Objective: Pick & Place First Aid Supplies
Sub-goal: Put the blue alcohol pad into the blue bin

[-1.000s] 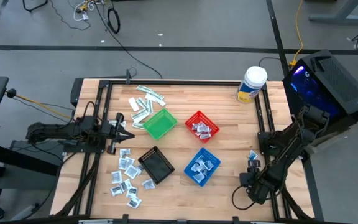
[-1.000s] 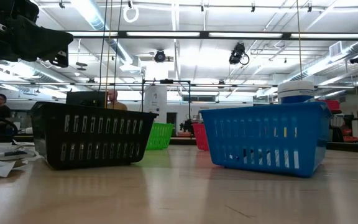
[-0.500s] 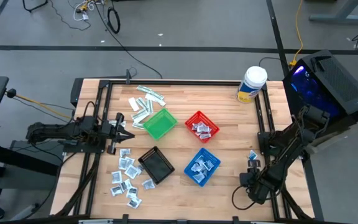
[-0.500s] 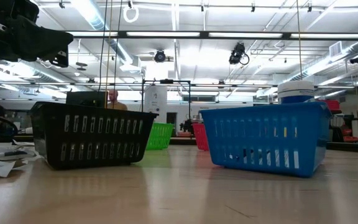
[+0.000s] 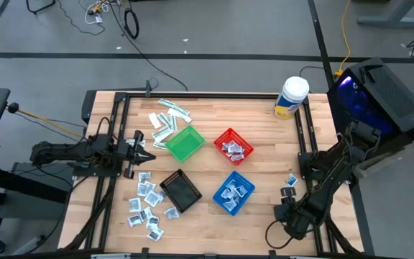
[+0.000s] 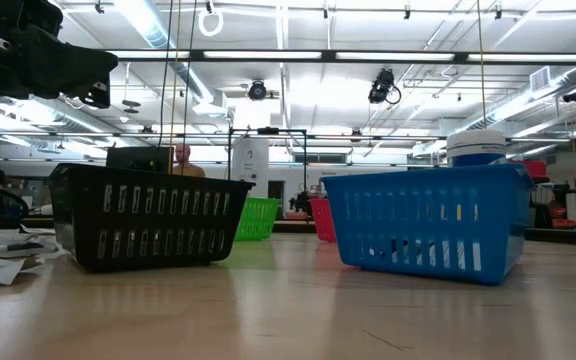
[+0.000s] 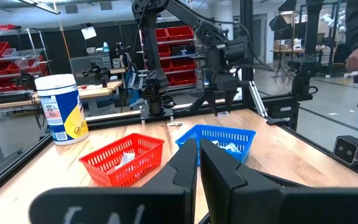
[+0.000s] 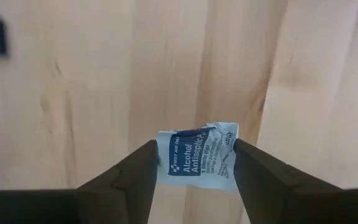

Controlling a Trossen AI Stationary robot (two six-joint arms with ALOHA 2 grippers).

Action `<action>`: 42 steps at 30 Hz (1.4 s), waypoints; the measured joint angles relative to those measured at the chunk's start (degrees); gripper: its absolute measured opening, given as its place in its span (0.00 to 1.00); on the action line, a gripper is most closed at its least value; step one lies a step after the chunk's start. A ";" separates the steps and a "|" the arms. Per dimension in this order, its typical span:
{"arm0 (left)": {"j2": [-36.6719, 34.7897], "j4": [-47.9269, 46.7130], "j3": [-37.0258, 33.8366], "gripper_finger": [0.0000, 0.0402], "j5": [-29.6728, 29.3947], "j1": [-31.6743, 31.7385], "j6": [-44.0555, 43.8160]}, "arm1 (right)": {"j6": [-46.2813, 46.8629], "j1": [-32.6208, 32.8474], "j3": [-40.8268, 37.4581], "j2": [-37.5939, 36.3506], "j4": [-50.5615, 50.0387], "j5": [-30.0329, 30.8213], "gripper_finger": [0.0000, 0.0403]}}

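Note:
My right gripper (image 5: 287,193) points down over the table's near right part, shut on a white-and-blue antiseptic sachet (image 8: 197,155). More first aid supplies lie at the left: squarish sachets (image 5: 146,205) near the black basket (image 5: 180,191) and narrow strips (image 5: 167,119) beyond the green basket (image 5: 185,142). The red basket (image 5: 233,146) and blue basket (image 5: 233,193) hold sachets. My left gripper (image 5: 144,147) waits level at the table's left side, shut on nothing; its fingers (image 7: 185,165) meet in the left wrist view. My right gripper pinches the sachet between its two fingers, by its two opposite side edges (image 8: 164,155). The fingers come from above, pointing down. The sachet sits crumpled and bowed between the fingertips, printed face up, with bare wood under it.
A white-lidded tub with a yellow label (image 5: 291,97) stands at the far right corner. Another small packet (image 5: 292,180) shows on the wood beside the right gripper. A black frame rail (image 5: 309,144) runs along the table's right side. Bare wood lies between the blue basket and the right gripper.
My right gripper has risen and shifted a little toward the table's near edge, away from the spot on the wood where it stood. My left arm has kept still.

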 joint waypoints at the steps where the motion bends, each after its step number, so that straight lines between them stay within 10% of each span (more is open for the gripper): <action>1: 0.00 0.01 -0.01 0.06 0.00 0.00 0.00 | -1.17 -0.50 0.70 0.00 0.00 0.87 0.50; 42: 0.01 -0.02 0.00 0.06 0.00 -0.01 0.00 | -26.83 -34.33 12.76 6.72 9.10 4.29 0.51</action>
